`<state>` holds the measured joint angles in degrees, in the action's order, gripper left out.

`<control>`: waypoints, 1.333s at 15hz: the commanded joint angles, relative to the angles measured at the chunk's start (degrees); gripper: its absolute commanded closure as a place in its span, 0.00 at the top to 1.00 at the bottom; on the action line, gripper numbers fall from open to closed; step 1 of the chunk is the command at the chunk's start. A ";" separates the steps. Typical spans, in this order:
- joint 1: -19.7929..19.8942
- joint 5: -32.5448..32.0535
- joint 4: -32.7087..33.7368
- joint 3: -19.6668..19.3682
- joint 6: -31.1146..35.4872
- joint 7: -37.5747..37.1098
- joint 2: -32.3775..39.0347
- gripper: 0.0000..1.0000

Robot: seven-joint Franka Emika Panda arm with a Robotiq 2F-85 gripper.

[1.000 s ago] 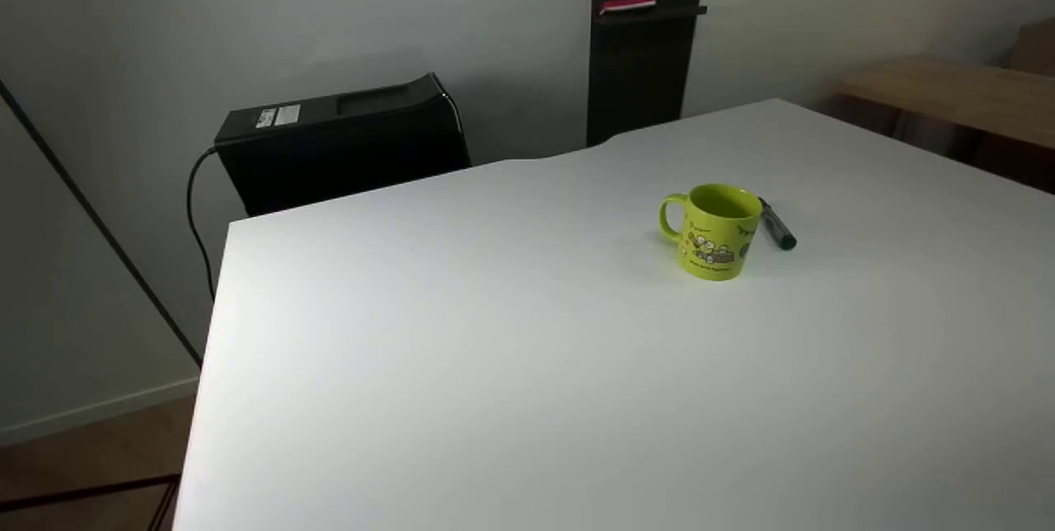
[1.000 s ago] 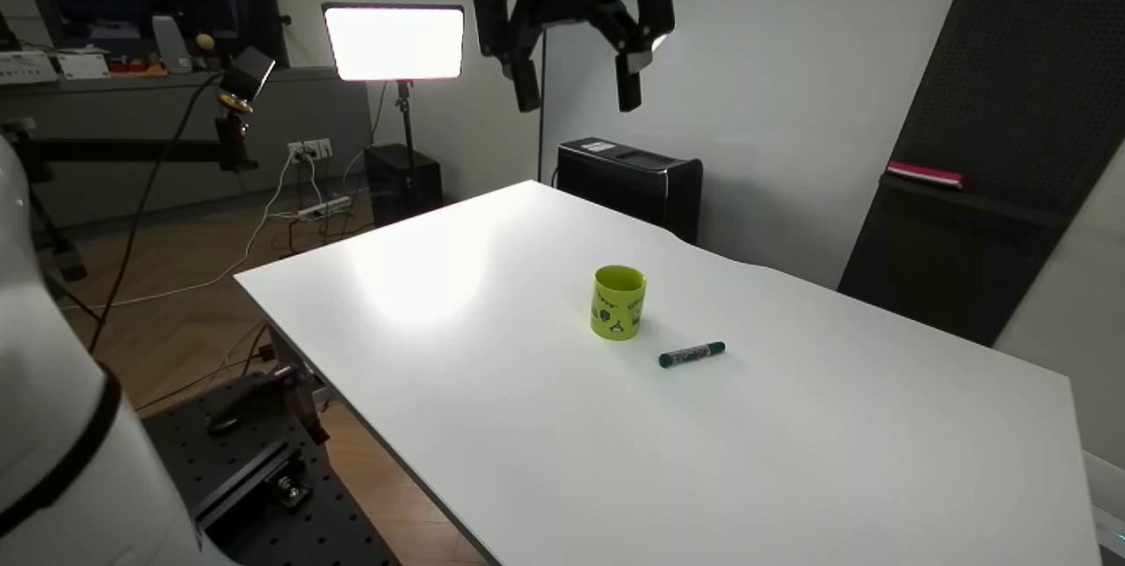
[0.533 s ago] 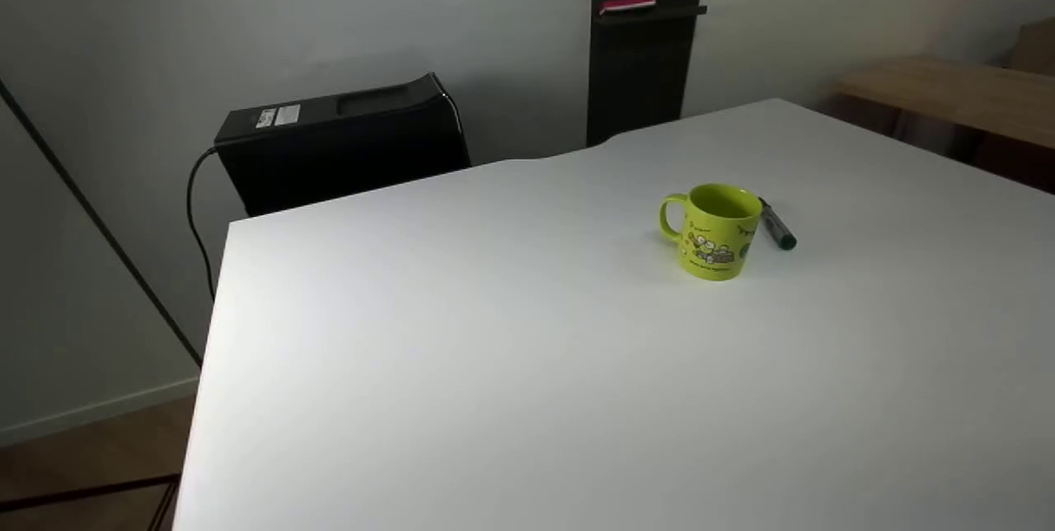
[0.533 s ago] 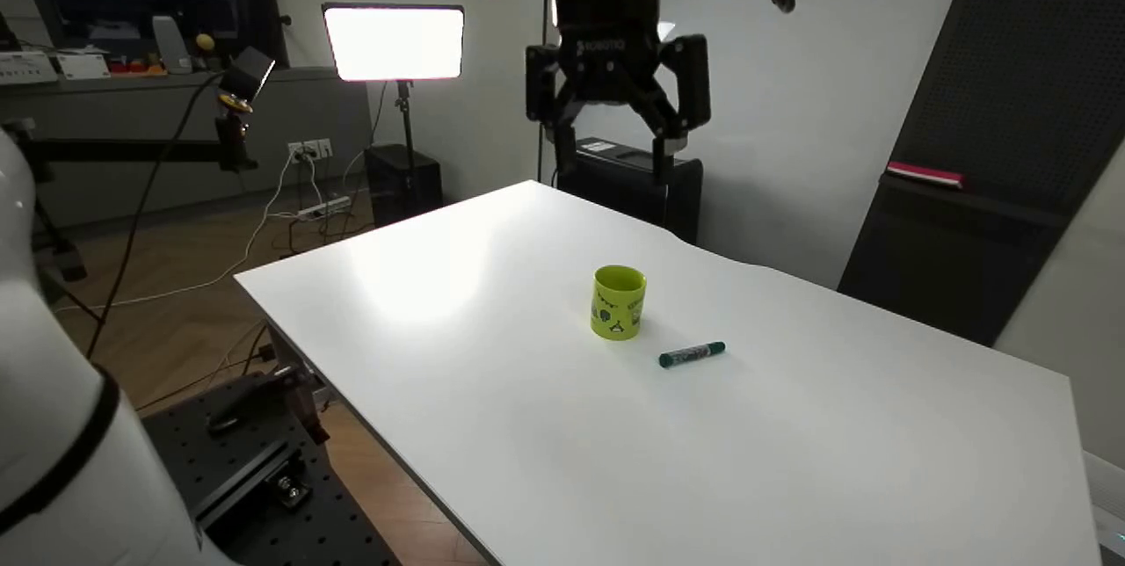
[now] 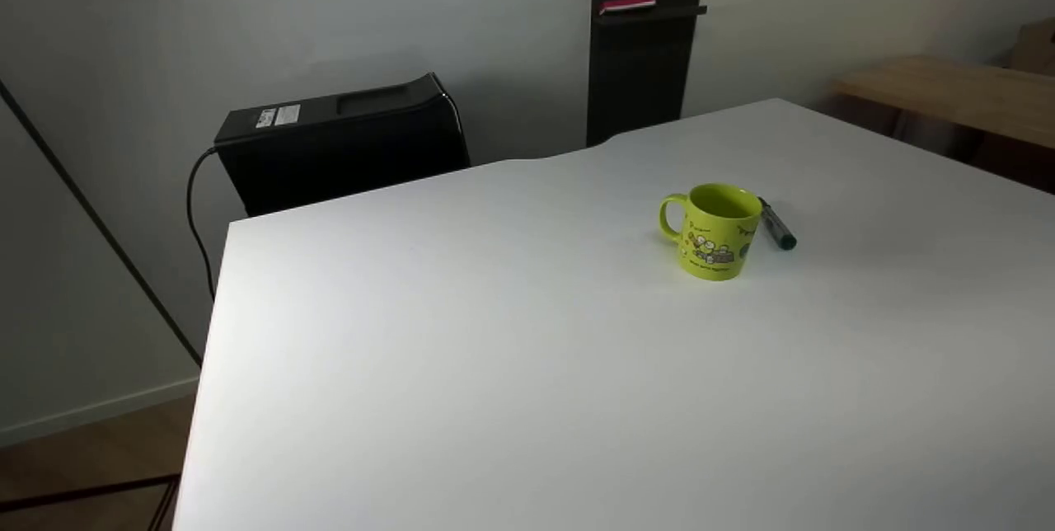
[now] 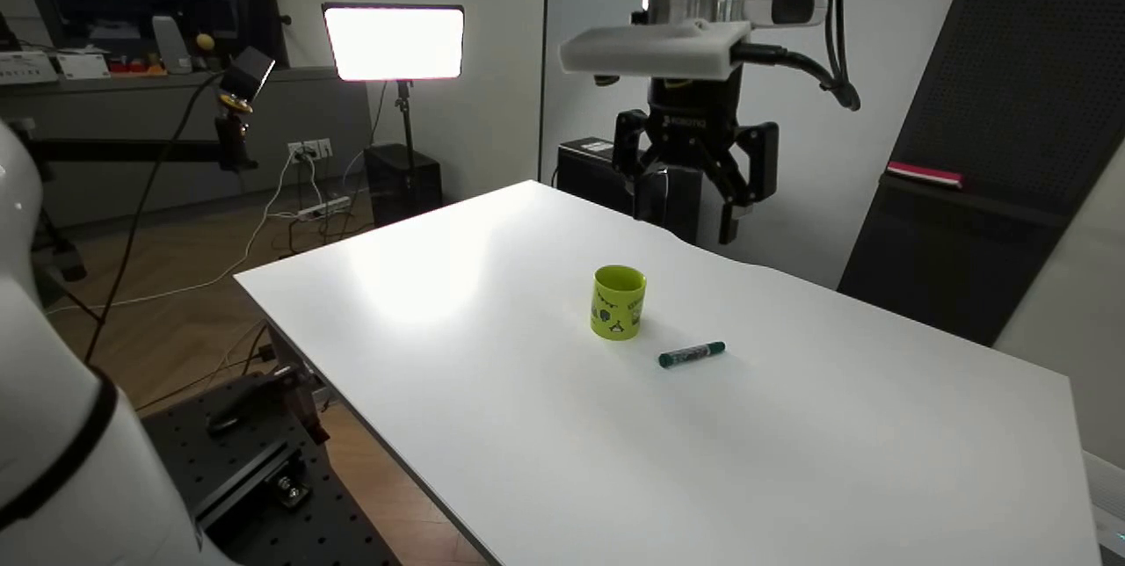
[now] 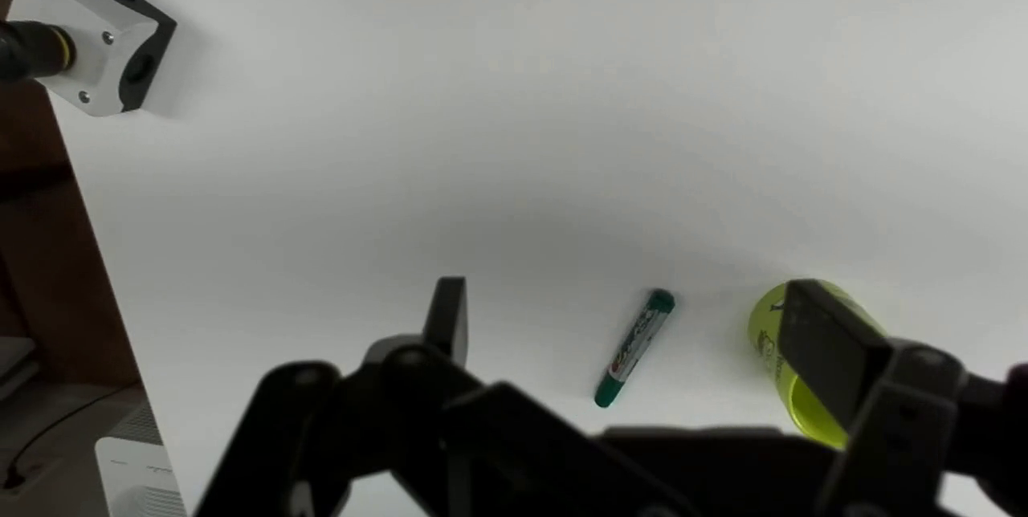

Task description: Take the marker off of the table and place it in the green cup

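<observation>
The marker (image 5: 777,227), dark green ends with a grey label, lies flat on the white table (image 5: 461,350). It also shows in an exterior view (image 6: 692,354) and in the wrist view (image 7: 636,347). The yellow-green cup (image 5: 715,238) stands upright beside it, apart from it, also in an exterior view (image 6: 617,307). My gripper (image 6: 684,214) is open and empty, high above the table. In the wrist view the marker appears between the spread fingers (image 7: 630,304). One finger covers part of the cup (image 7: 768,336) there.
In the wrist view a grey-and-black box with a cable (image 7: 100,43) sits at the table's edge. A black box-shaped device (image 5: 346,143) stands behind the table. A bright lamp panel (image 6: 393,43) stands at the back.
In an exterior view the gripper has come down and moved to the right, staying open. A soft shadow has appeared on the table. The marker and the cup have not moved.
</observation>
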<state>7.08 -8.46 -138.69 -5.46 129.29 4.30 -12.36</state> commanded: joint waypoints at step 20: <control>-2.87 6.71 34.13 -0.32 0.49 -12.13 34.70 1.00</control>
<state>5.18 -2.19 -106.62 -5.68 130.46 -3.86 20.58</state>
